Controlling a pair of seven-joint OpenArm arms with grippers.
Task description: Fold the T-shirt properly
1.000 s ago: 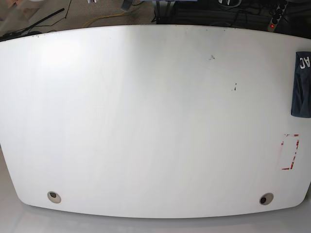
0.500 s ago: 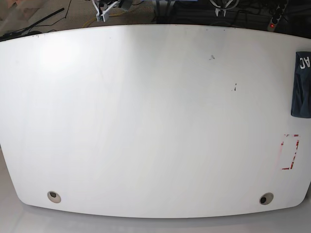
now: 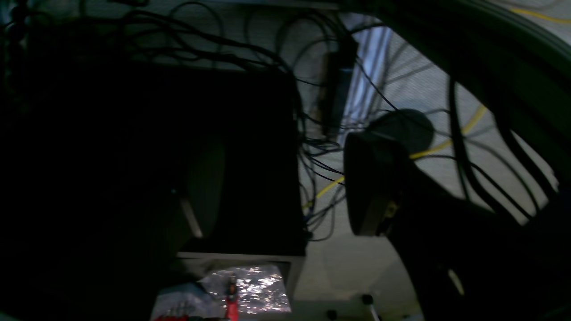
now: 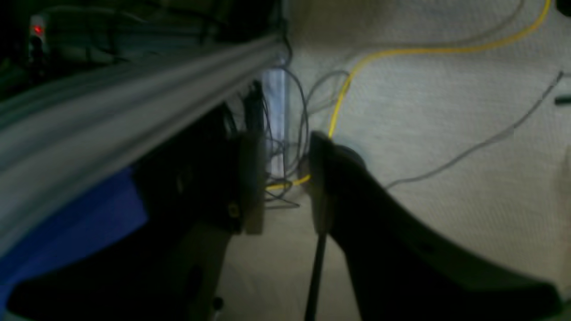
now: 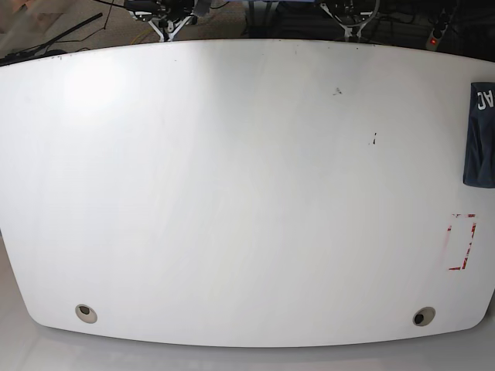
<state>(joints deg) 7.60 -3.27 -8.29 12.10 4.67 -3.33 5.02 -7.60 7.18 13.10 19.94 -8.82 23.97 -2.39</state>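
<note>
My surface [image 5: 232, 193] lies broad and white. The T-shirt [image 5: 481, 135] sits bunched at its far right edge, long axis running front to back. My left jaws [image 5: 352, 23] hang nearer, parted, empty; my right jaws [image 5: 166, 23] also parted, empty.

Navy T-shirt [image 5: 479, 139] with white lettering; white table [image 5: 232, 193]; yellow cable [image 4: 401, 51].
</note>
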